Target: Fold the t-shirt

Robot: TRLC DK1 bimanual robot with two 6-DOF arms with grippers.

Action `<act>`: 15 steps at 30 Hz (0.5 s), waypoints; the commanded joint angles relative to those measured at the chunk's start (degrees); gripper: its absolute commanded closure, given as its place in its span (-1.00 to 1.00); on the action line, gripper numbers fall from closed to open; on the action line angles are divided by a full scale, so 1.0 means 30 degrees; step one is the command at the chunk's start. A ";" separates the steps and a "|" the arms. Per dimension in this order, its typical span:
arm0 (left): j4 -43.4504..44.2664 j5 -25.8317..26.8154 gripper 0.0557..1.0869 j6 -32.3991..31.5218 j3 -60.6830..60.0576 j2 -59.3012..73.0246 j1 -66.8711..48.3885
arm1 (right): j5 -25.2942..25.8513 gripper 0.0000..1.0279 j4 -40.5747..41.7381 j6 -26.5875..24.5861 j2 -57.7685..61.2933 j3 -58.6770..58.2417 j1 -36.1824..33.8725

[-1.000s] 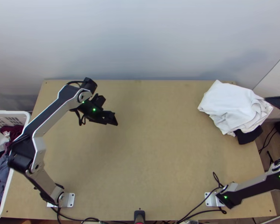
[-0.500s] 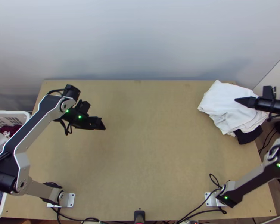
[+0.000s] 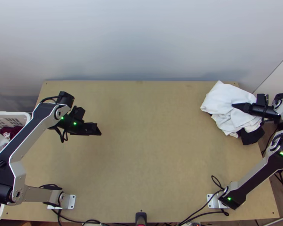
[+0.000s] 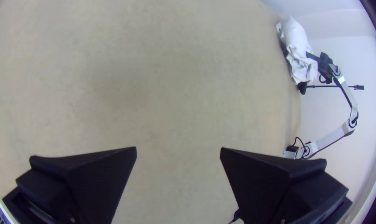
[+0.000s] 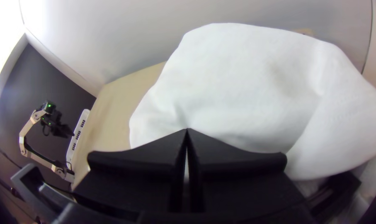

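One white cloth (image 3: 230,100) lies bunched at the far right corner of the table (image 3: 160,150), with loose creases, a smoother top and its outer part reaching past the table's right edge. A black piece of cloth (image 3: 251,136) sticks out from under it on the side toward the table's near edge.

The right gripper (image 3: 234,106) is over the white cloth at the table's far right, its fingers (image 5: 154,145) brought together at the tips. I cannot tell from the views whether the tips touch the cloth below them. The right arm (image 3: 251,175) bends out beyond the table's right edge, and its base (image 3: 216,201) stands at the table's near right.

The left gripper (image 3: 97,130) is over the left part of the table, well apart from the white cloth. Its fingers (image 4: 100,174) stand wide apart, with bare wood between them. The left arm (image 3: 22,135) bends out past the table's left edge from its base (image 3: 68,202) at the table's near left.

A white basket (image 3: 27,117) stands just beside the table's left edge, with dark red cloth (image 3: 14,130) in it. Black cables (image 3: 202,208) run along the table's near edge.
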 commanded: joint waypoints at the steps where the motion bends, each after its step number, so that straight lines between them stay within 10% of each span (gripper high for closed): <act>1: 0.0174 0.0000 -0.90 0.0133 -0.0672 -0.0438 0.0254 | 0.0115 0.70 -0.0227 0.0329 0.0047 -0.0229 -0.0363; 10: 0.0350 -0.0029 -0.90 0.0133 -0.0877 -0.0614 0.0254 | 0.0437 -0.95 -0.3273 0.0622 -0.0656 0.0328 -0.1037; 15: 0.0497 -0.0147 -0.90 0.0338 -0.1228 -0.0614 0.0254 | 0.0408 -0.94 -0.3859 0.0417 -0.2795 -0.0639 -0.0363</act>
